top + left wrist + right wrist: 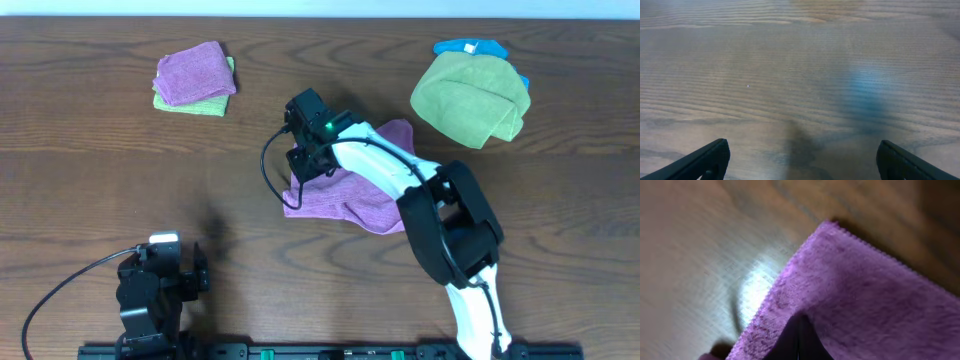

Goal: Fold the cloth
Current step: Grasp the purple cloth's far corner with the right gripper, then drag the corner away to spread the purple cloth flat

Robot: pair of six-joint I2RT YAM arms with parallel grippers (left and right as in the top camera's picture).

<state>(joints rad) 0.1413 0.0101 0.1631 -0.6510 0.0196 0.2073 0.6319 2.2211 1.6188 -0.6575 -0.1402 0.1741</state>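
Broadly, a dark wooden table (90, 150) is filling the overhead view, its grain running side to side. The right arm (450, 220), black and white, is reaching from the near edge toward the middle of the table and bending over the cloth (345, 200).

The olive-green towel (468, 98) is lying bunched in a rounded heap at the far right, well apart from the arm's tip. The cloth, mauve-purple and rumpled, is lying near the middle of the table. It is partly hidden under the right arm, with one corner poking out toward the green heap.

At the far left a folded purple cloth (195, 70) is sitting on a folded light green cloth (190, 104), well apart from everything else.

The left gripper (198, 270) is sitting near the front left of the table. In the left wrist view its fingers (705, 160) are standing spread wide, with only bare wood between them.

The right gripper (300, 175) is sitting at the cloth's left edge. In the right wrist view its dark fingers (799, 340) are pressed together, pinching a fold of the purple pile. The stitched hem (860, 242) is running diagonally against the bare wood.

A small bright blue cloth (470, 47) is peeking out from behind the olive-green towel, touching it.
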